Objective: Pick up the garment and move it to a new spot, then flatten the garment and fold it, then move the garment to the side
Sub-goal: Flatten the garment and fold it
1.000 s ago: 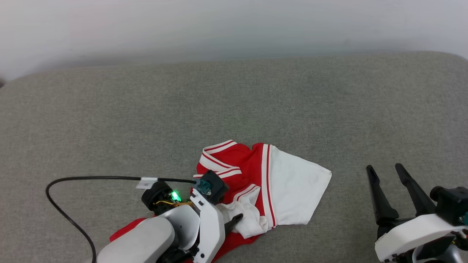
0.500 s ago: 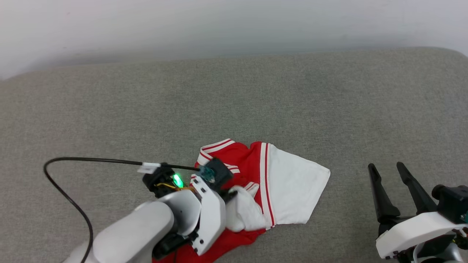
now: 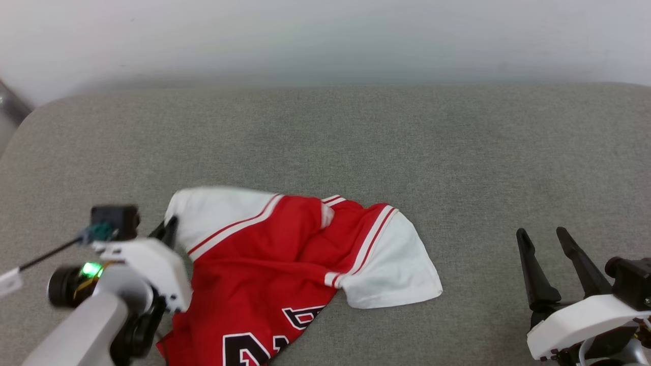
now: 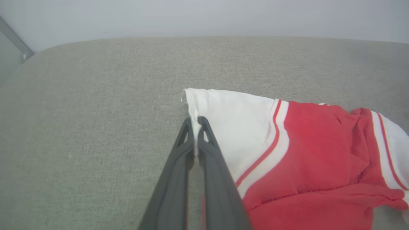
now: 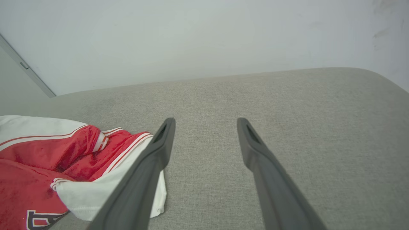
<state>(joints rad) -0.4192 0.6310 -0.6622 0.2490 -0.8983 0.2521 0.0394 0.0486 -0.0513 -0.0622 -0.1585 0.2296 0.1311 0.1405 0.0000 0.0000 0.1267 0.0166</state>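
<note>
Garment [image 3: 264, 254], white sleeve edge pinched between closed left fingers [image 4: 212, 159], right fingers [image 5: 257, 156] spread, well clear

Garment [image 3: 264, 264] running off the head view's bottom edge, black number [image 3: 244, 351] getting cropped there, left gripper [image 3: 170, 229] blurring, jaws mostly hiding behind its white wrist.

A broad grey woven-fabric cushion [image 3: 356, 142] with rounded far corners lies flat, and its far edge meets a plain pale wall [image 3: 325, 35]. Past its far left corner a thin grey slanted strip [image 4: 12, 40] crosses the wall — material unclear.
</note>
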